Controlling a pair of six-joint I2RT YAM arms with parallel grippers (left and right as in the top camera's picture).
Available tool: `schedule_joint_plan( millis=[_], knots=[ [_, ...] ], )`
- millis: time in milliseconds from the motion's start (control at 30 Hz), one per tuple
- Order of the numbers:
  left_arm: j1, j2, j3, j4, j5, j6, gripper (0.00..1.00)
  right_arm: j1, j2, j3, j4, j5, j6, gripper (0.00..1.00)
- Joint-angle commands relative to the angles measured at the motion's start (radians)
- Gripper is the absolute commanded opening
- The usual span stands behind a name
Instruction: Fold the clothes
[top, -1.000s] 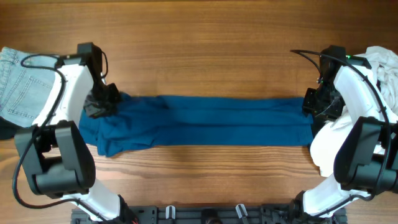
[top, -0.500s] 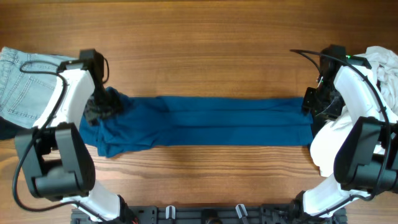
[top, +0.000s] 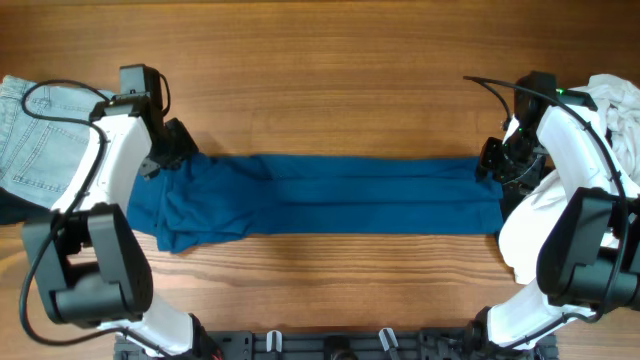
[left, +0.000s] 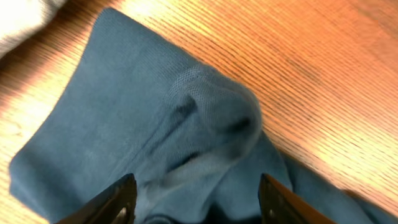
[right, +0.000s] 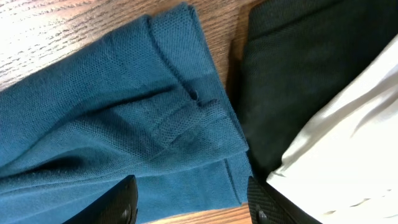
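Blue garment (top: 320, 195) outstretched; L gripper (left: 199, 200), R gripper (right: 193, 200) splayed.

Blue garment (top: 320, 195): knit cloth folded lengthwise into a long flat band, lying across the table centre from 9 to 3 o'clock.
Left end: wider and rumpled, with a raised hump (left: 211, 115).
Right end: stacked layers, with the ribbed hem (right: 186, 118) squared off.
Denim jeans (top: 30, 140): light blue, spread at the 9 o'clock edge.
White clothes (top: 622, 110): crumpled heap at 3 o'clock, beside a black garment (right: 298, 68).
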Motion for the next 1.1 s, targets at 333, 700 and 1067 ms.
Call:
schedule_joint_plan(
  millis=[333, 700, 1067],
  knots=[
    [0.12, 0.051, -0.034, 0.039, -0.067, -0.012, 0.04, -0.002, -0.017, -0.006, -0.007, -0.016, -0.009, 0.57],
    [0.166, 0.063, -0.13, 0.039, -0.025, -0.011, 0.14, -0.002, -0.017, -0.006, -0.01, -0.017, -0.009, 0.57],
    [0.165, -0.129, 0.048, -0.158, 0.072, 0.012, 0.77, -0.114, -0.016, 0.016, -0.021, -0.067, -0.172, 0.77]
  ],
)
